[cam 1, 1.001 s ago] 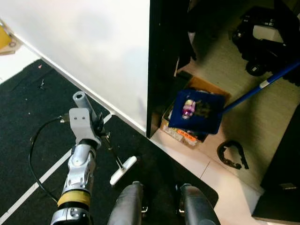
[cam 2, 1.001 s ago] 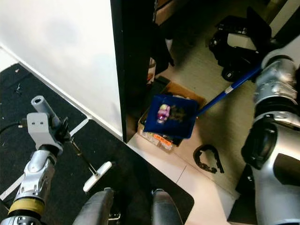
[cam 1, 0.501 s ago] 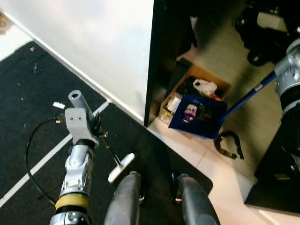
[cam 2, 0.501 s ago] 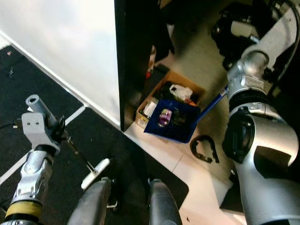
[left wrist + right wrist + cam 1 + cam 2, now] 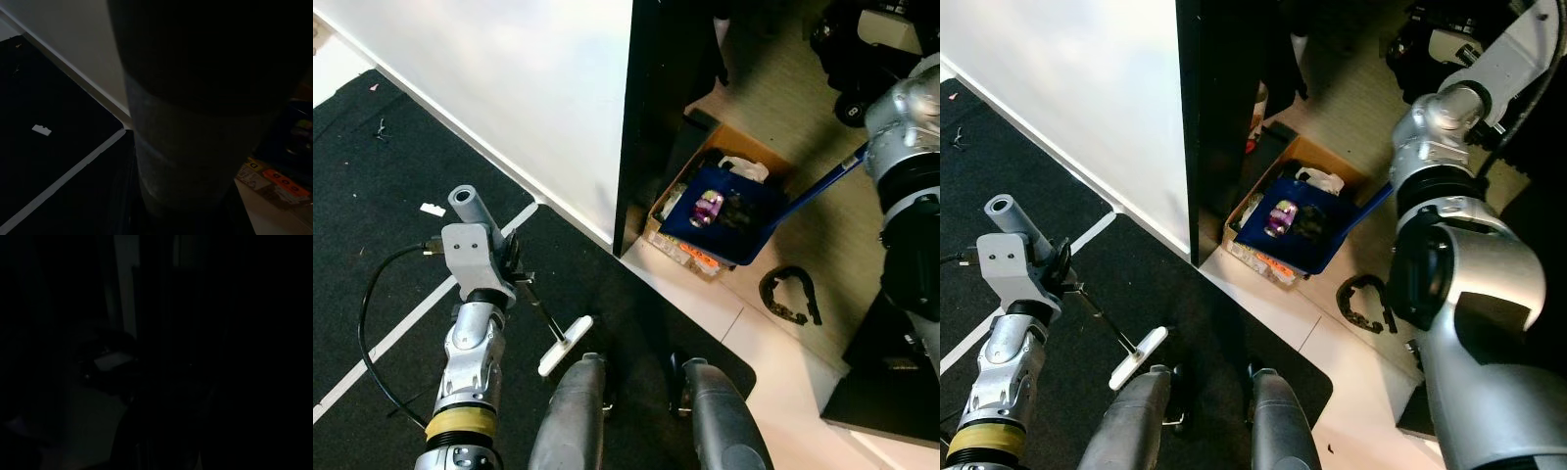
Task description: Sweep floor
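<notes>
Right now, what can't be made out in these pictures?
- Right gripper: the right wrist view is nearly black.
- Left gripper: fingers are hidden behind the wrist block in the head views.
- Dustpan contents: too small to name beyond a purple item.
- Cardboard box: mostly covered by the dustpan.

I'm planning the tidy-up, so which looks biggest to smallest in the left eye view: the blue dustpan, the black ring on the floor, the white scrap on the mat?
1. Blue dustpan
2. Black ring
3. White scrap
</notes>
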Motion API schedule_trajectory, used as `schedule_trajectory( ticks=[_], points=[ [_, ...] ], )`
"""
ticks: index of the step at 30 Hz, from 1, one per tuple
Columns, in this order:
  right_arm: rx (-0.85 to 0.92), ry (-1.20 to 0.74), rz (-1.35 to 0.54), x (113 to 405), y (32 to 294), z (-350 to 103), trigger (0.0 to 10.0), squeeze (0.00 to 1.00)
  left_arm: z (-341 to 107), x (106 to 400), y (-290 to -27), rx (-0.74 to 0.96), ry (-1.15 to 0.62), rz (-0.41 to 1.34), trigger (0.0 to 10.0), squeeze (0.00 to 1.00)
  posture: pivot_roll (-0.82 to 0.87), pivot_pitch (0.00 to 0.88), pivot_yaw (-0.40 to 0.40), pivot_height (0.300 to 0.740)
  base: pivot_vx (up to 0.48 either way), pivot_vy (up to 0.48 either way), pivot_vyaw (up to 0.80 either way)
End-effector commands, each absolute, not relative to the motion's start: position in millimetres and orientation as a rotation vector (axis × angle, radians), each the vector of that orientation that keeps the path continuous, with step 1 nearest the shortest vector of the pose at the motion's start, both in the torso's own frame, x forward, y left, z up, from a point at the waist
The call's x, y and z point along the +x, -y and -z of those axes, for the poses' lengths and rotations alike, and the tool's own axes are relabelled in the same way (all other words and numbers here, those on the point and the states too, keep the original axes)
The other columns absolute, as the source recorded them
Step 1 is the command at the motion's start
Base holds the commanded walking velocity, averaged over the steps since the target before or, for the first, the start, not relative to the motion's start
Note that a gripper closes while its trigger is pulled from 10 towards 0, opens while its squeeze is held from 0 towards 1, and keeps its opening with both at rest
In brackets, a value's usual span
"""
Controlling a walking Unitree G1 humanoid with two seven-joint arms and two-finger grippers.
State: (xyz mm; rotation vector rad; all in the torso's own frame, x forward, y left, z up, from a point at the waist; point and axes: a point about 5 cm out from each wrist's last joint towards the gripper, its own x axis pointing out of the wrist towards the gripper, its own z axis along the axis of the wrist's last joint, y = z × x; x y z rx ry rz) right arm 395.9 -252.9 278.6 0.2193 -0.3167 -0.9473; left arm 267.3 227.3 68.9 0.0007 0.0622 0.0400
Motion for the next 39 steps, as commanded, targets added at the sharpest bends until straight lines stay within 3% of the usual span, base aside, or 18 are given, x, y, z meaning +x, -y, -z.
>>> schedule_trajectory(
  ticks=[1,9,20,30,39],
  points=[
    [0.193,0.418,0.962,393,251,-294,10.0,0.00,-64,261,-232,0.015,-0.095,-0.043,10.0,0.00,0.08,0.280,-0.099,0.740,0.000,0.000,0.00],
    [0.129,0.470,0.966,396,216,-291,10.0,0.00,-64,260,-229,0.017,-0.093,-0.036,10.0,0.00,0.07,0.283,-0.104,0.740,0.000,0.000,0.00],
    [0.123,0.439,1.019,397,189,-285,10.0,0.00,-64,257,-229,0.012,-0.085,-0.048,10.0,0.00,0.08,0.277,-0.125,0.740,0.000,0.000,0.00],
    [0.077,0.465,1.051,396,178,-293,10.0,0.00,-61,251,-227,0.003,-0.089,-0.055,10.0,0.00,0.07,0.291,-0.149,0.740,0.000,0.000,0.00],
    [0.067,0.445,1.130,394,183,-296,10.0,0.00,-59,246,-226,-0.005,-0.096,-0.065,10.0,0.00,0.07,0.295,-0.158,0.740,0.000,0.000,0.00]
  ],
)
